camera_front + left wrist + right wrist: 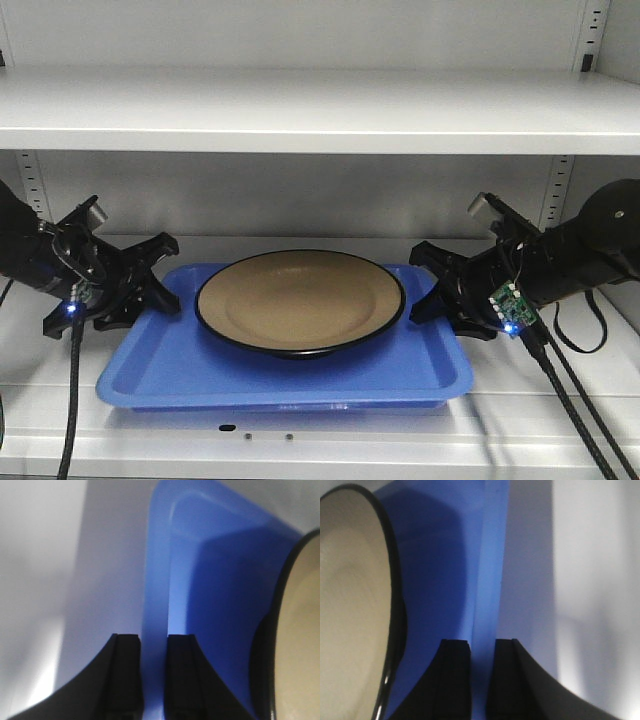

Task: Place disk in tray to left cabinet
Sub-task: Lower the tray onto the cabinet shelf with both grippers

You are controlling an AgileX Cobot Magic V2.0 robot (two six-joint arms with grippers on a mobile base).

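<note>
The beige disk (300,300) with its thin black rim lies in the middle of the blue tray (280,385). The tray is held up above the lower shelf (330,445) of the pale grey cabinet (300,110). My left gripper (160,275) is at the tray's left rim, and my right gripper (440,285) is at its right rim. In the left wrist view the left gripper (153,637) has the tray's rim (159,580) in its narrow gap, with the disk (300,630) at the right. In the right wrist view the right gripper (482,641) holds the tray's rim (490,570) the same way, with the disk (350,605) at the left.
An upper shelf runs low over the tray. Slotted rails (592,30) stand at the cabinet's back corners. Black cables (575,400) hang from the right arm past the shelf's front edge, and another cable (72,400) drops from the left arm.
</note>
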